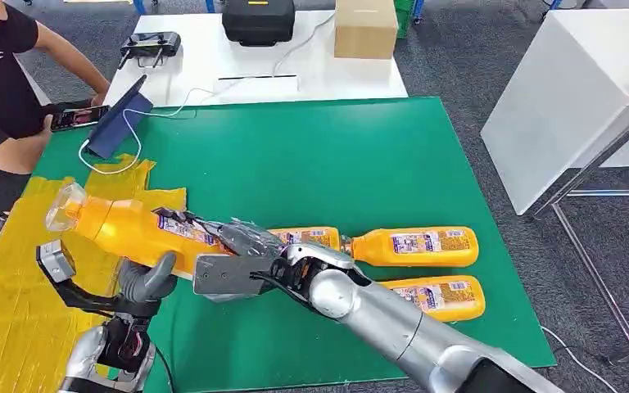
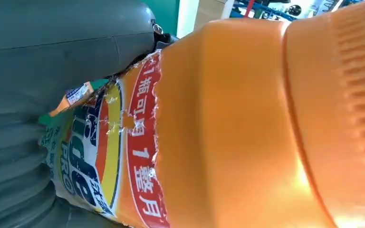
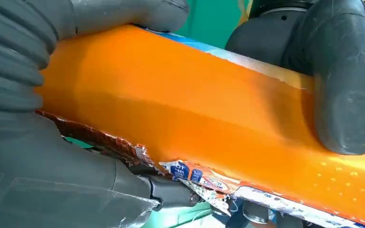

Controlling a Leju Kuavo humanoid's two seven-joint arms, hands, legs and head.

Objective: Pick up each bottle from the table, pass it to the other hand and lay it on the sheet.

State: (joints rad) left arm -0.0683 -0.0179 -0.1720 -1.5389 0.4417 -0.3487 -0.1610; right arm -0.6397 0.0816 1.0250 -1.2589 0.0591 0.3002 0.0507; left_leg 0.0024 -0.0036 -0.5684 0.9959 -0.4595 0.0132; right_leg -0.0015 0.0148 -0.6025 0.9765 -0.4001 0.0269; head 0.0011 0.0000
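An orange bottle point(image 1: 127, 228) with a torn label and a clear cap is held tilted over the edge of the yellow sheet point(image 1: 8, 286). My right hand point(image 1: 242, 260) reaches in across the green mat point(image 1: 295, 164) and grips the bottle's lower body. My left hand point(image 1: 142, 282) holds it from underneath, thumb raised against its side. In the left wrist view the bottle point(image 2: 228, 123) lies against my left hand point(image 2: 52, 71). In the right wrist view my right hand point(image 3: 38, 142) wraps the bottle point(image 3: 195, 109), and my left hand's thumb point(image 3: 347, 85) presses on it.
Three more orange bottles point(image 1: 414, 246) point(image 1: 444, 296) point(image 1: 307, 237) lie on the mat to the right, one partly behind my right arm. A person point(image 1: 0, 90) sits at the far left with a phone, beside a propped tablet point(image 1: 119, 119). A white table point(image 1: 278, 57) with a box stands behind.
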